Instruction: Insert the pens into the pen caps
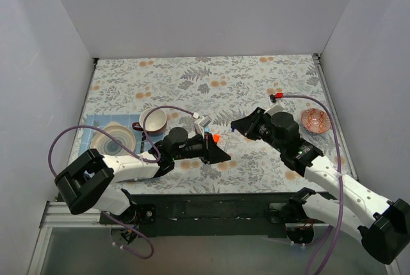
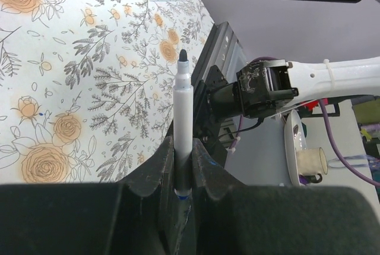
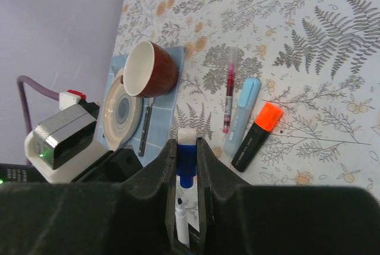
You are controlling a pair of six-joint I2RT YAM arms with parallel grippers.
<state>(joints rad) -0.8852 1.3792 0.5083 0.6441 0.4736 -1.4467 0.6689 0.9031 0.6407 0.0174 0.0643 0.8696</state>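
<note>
Dark-blue cap (image 3: 186, 164) sits pinched in the right claw (image 3: 186, 148), and facing it is the pale-barrelled pen (image 2: 183, 109), clamped by its tail in the left claw (image 2: 184, 157) with the dark nib leading, both near the middle of the bench (image 2: 71, 88). The pen's long axis runs straight out of the left claw toward the cap, nib close but not touching, so I'd call the next move a straight push along that line. There's open room around the claws; the spare markers (image 3: 252, 124) lie on the table just by the left claw, and the cup (image 3: 148, 68) well aside.
</note>
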